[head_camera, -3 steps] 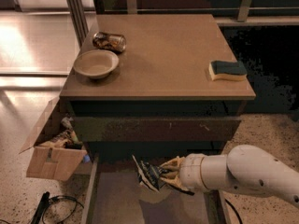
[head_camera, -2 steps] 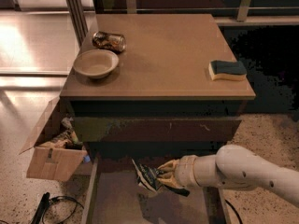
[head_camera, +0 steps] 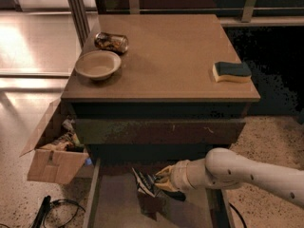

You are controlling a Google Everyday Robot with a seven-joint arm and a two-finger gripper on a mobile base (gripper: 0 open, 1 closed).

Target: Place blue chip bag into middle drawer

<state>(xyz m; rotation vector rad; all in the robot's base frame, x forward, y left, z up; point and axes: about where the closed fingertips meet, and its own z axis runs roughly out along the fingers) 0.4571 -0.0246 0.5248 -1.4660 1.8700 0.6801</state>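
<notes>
We are easing the dark navy glossy foil chip bag [head_camera: 143, 185] slightly lower and leftward, inside the wide shallow pale-floored middle drawer [head_camera: 114, 210] at bottom centre. Our gripper [head_camera: 160, 180] is clamping its edge, so release looks close.

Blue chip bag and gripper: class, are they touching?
Touching. The camera view shows the gripper, above the middle drawer, with its jaws closed on the right edge of the blue chip bag.
</notes>
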